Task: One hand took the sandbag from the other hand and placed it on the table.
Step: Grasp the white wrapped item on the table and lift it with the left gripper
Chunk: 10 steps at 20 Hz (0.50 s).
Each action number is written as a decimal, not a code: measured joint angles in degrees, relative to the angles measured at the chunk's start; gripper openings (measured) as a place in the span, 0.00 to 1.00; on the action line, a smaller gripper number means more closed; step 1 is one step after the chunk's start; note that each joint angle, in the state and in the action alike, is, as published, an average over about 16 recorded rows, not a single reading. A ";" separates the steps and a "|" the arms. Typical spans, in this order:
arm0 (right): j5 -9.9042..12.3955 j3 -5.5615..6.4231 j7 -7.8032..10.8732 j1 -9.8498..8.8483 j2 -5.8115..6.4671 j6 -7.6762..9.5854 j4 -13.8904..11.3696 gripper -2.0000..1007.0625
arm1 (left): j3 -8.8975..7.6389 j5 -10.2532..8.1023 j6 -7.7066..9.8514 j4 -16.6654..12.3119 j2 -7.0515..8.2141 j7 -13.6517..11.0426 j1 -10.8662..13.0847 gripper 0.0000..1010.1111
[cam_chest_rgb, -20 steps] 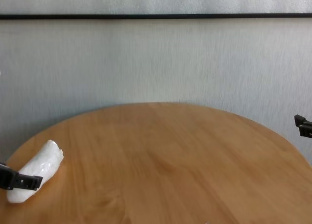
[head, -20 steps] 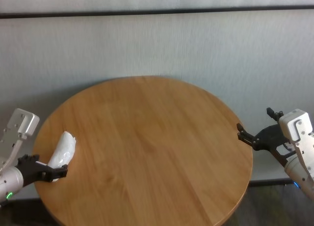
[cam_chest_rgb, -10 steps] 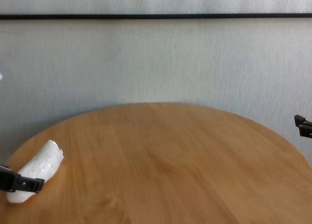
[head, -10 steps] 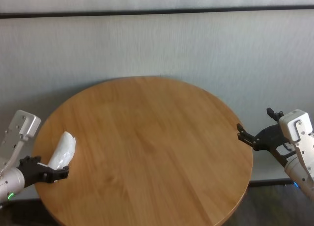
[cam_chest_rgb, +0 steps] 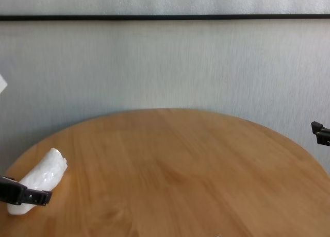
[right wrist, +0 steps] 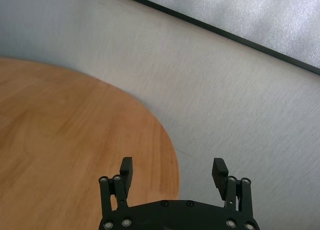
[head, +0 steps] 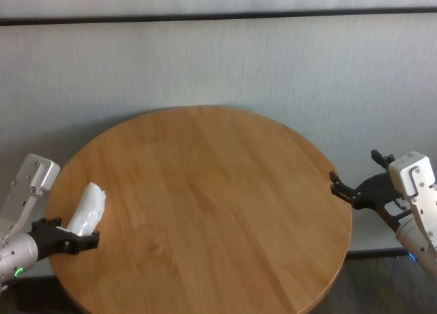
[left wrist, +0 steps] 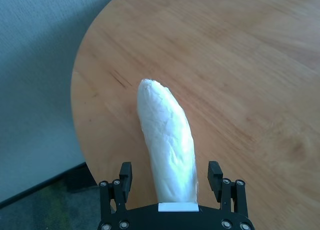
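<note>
While the sandbag lies near the table edge, the left end effector straddles it, fingers apart.

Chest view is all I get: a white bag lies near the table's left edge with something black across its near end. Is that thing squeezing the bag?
Observer: No. The left wrist view shows the left gripper straddling the sandbag, fingers spread, with a gap on each side.
Operator: And the black bit at my far right?
Observer: That is the right gripper, open and empty, at the table's right edge.
Operator: How do I tell the arms apart?
Observer: The head view shows a green light on the left wrist and a blue light on the right.
</note>
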 joint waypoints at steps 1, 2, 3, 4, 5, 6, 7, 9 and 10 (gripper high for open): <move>0.00 0.00 0.00 0.00 0.00 0.00 0.00 0.99 | -0.03 0.09 0.00 0.15 -0.12 -0.13 -0.06 0.99; 0.00 0.00 0.00 0.00 0.00 0.00 0.00 0.99 | -0.07 0.18 0.02 0.28 -0.23 -0.25 -0.11 0.99; 0.00 0.00 0.00 0.00 0.00 0.00 0.00 0.99 | -0.12 0.26 0.04 0.40 -0.34 -0.37 -0.16 0.99; 0.00 0.00 0.00 0.00 0.00 0.00 0.00 0.99 | -0.16 0.35 0.07 0.52 -0.45 -0.47 -0.20 0.99; 0.00 0.00 0.00 0.00 0.00 0.00 0.00 0.99 | -0.21 0.43 0.12 0.62 -0.56 -0.57 -0.24 0.99; 0.00 0.00 0.00 0.00 0.00 0.00 0.00 0.99 | -0.27 0.51 0.17 0.71 -0.66 -0.64 -0.27 0.99; 0.00 0.00 0.00 0.00 0.00 0.00 0.00 0.99 | -0.32 0.60 0.21 0.80 -0.76 -0.72 -0.30 0.99; 0.00 0.00 0.00 0.00 0.00 0.00 0.00 0.99 | -0.45 0.82 0.29 0.95 -0.95 -0.83 -0.34 0.99; 0.00 0.00 0.00 0.00 0.00 0.00 0.00 0.99 | -0.51 0.95 0.33 1.02 -1.04 -0.87 -0.36 0.99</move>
